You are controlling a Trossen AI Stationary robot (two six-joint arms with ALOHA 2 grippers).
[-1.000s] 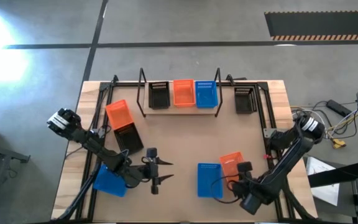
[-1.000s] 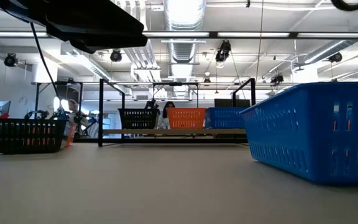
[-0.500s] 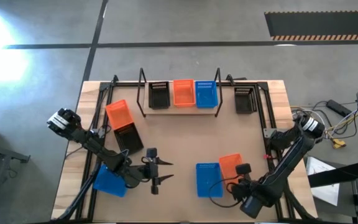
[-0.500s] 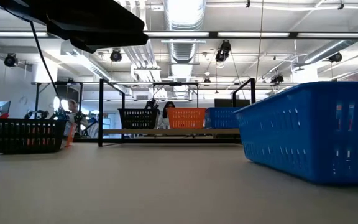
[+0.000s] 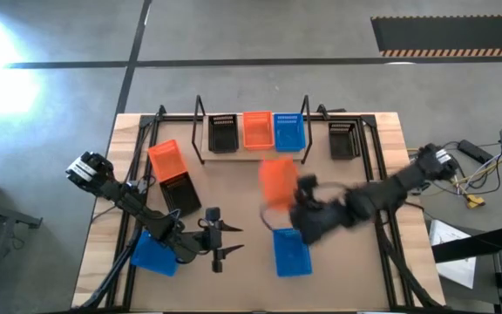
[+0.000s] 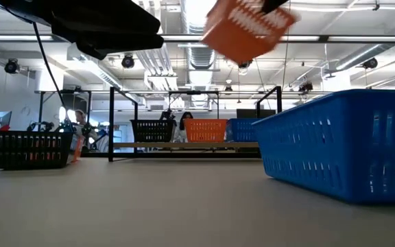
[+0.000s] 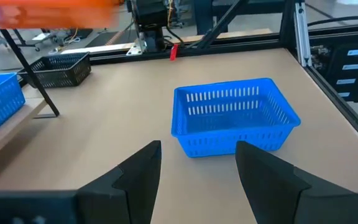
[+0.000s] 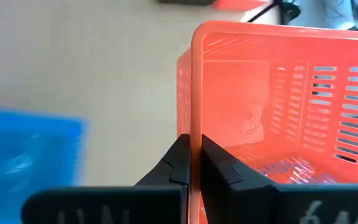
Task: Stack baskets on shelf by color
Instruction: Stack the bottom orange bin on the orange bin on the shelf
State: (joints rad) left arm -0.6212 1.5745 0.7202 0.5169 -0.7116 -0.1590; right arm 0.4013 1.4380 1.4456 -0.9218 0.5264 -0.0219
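Observation:
My right gripper [image 5: 301,202] is over the table's middle, shut on an orange basket [image 5: 277,183] that hangs tilted high above the table [image 6: 249,27]. The shelf [image 5: 251,150] at the far side carries a black basket [image 5: 223,133], an orange one [image 5: 256,130] and a blue one [image 5: 288,132], side by side on their bottoms. A blue basket [image 5: 291,253] rests on the table below my right arm. My left gripper [image 5: 225,240] waits open at the near left, facing that blue basket [image 7: 235,118]. My right gripper pinches one side wall of the orange basket at its rim [image 8: 196,124], one finger [image 8: 219,165] inside and the other [image 8: 178,163] outside. The fingers reach in from the table's right. The basket is lifted clear and tilted.
At the left lie an orange basket [image 5: 166,160], a black one [image 5: 179,192] and a blue one [image 5: 155,253]. A black basket [image 5: 344,139] stands at the far right. A black frame [image 5: 382,201] runs along the table's sides. Bare tabletop [image 5: 234,196] lies before the shelf.
My right gripper has lifted the orange basket off the table's near right and swung it up and toward the far left, toward the shelf; the basket now hangs tilted in the air. The blue basket beside it has slid a little.

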